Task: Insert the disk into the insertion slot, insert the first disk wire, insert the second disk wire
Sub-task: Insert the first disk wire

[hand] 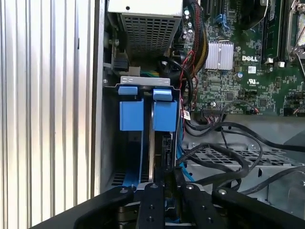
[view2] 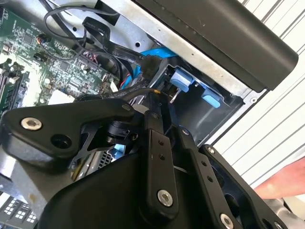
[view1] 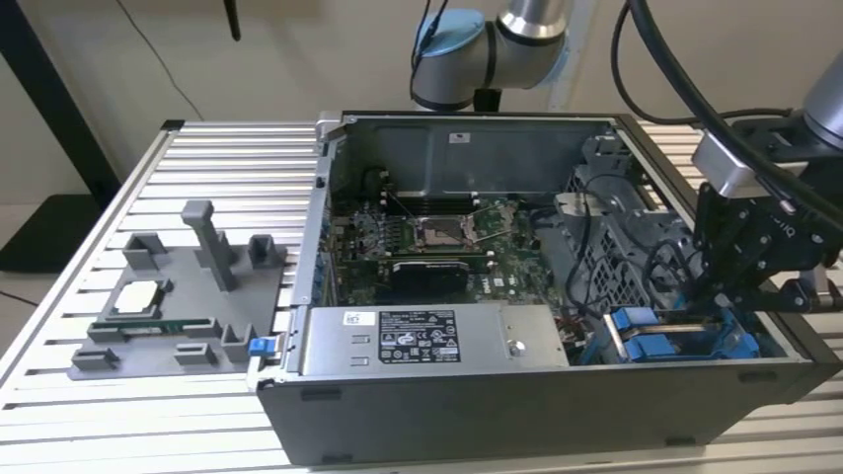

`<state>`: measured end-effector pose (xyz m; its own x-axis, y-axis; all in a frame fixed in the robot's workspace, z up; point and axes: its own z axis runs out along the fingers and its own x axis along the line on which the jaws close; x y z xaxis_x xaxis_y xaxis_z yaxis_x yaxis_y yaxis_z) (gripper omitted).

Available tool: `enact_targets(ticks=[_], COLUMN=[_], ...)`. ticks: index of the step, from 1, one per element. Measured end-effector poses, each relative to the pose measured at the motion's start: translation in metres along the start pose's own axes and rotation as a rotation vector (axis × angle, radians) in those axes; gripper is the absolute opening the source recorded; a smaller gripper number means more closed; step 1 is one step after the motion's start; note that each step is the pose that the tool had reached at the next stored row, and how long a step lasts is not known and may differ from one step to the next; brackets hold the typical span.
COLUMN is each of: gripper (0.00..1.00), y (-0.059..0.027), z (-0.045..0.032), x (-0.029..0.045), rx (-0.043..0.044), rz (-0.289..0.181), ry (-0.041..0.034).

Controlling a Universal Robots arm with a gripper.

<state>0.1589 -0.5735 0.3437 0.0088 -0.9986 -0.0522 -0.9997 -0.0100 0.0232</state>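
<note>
open computer case [view1: 527, 415] on slatted table [view1: 197, 158]. gripper [hand: 167, 185] lowered inside case at lower right of exterior view, close over drive cage [hand: 143, 81]. disk [hand: 165, 116] in blue carrier sits seated in cage, side by side with second blue carrier [hand: 131, 114]. black cables [hand: 224, 157] lie just beside cage. gripper in line with disk; closed.

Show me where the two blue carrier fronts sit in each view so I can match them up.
Exterior view: blue carrier fronts in the case corner, at the exterior view's right.
Second wrist view: close to the case's black rim.
First wrist view: side by side along the case wall.
Shared landmark: the green motherboard.
</note>
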Motion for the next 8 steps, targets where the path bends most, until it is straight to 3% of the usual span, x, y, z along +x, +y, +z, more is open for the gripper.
enact_targets(ticks=[8], gripper=[0.00], y=[-0.0005], z=[0.0012], x=[-0.0001], rx=[0.0002], rz=[0.000], ry=[-0.0002])
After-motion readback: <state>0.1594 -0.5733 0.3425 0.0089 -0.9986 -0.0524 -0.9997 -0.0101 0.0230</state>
